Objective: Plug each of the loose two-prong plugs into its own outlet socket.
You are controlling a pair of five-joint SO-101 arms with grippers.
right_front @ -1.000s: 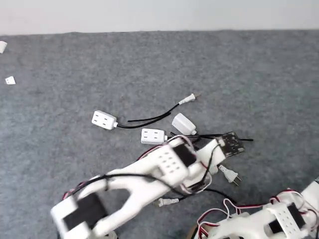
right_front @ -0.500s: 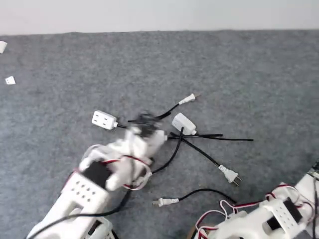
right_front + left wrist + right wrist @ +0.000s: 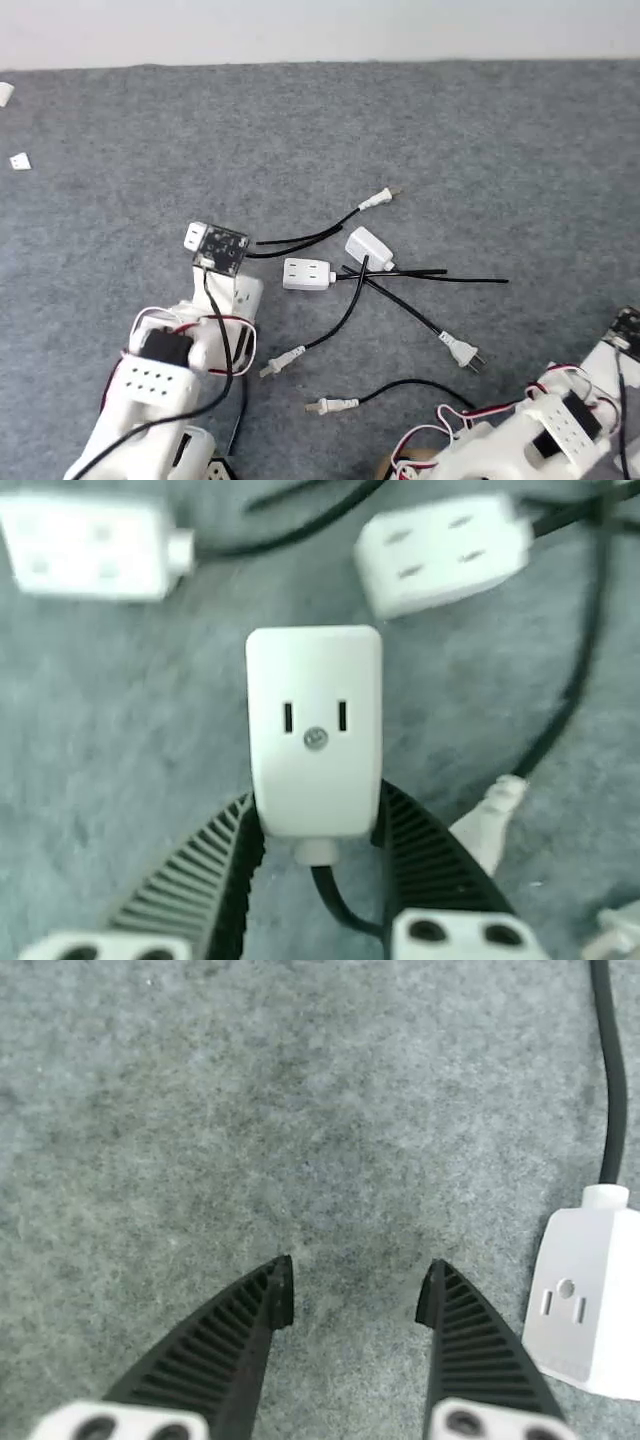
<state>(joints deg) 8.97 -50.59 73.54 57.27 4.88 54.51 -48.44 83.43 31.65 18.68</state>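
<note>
Your left gripper (image 3: 318, 815) is pinching the single socket (image 3: 313, 730) low down at its cord end, a bit off the middle of the grey carpet (image 3: 480, 150) toward the near edge. My worry is that with a grip that low, the socket could pivot or slip out once a plug pushes on its face. Its black cord (image 3: 330, 895) also runs out between the fingers and could snag. The closest loose plug (image 3: 283, 360) lies just beside the arm.

Your right gripper (image 3: 358, 1285) is spread wide over carpet, with a second socket (image 3: 580, 1300) just beside it.

There are no trays or bins here, and every socket face I can see has empty slots.
</note>
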